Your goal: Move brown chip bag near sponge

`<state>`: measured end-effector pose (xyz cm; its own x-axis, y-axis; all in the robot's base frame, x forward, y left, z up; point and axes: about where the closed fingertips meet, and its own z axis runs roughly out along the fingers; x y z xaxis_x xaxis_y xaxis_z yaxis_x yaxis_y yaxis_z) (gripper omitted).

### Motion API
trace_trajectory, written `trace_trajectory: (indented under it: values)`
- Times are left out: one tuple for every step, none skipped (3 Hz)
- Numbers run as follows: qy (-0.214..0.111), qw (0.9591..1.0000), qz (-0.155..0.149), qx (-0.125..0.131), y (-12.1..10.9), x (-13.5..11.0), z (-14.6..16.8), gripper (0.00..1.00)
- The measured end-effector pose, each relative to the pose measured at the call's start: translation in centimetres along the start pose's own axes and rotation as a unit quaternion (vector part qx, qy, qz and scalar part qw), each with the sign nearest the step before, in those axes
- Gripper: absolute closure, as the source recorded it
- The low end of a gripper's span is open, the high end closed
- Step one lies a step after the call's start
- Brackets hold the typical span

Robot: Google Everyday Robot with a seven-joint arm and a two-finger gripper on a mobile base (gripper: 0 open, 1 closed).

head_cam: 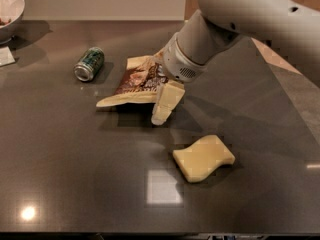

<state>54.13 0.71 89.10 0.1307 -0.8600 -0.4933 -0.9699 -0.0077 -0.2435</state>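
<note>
The brown chip bag lies flat in the middle of the dark table, with its cream edge toward the front. The pale yellow wavy sponge lies to the front right of it, a clear gap apart. My gripper hangs from the white arm and points down at the bag's right end, over or against its edge. The arm's wrist hides the bag's back right corner.
A green soda can lies on its side left of the bag. A white bowl and a white card are at the far left back. The table's right edge runs diagonally behind the arm.
</note>
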Motion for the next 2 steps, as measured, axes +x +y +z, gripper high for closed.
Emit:
trace_trajectory:
  values:
    - [0.028,0.9996,0.0,0.002,-0.01,0.25,1.32,0.36]
    - [0.04,0.9992,0.0,0.007,-0.18,0.57,1.13,0.67]
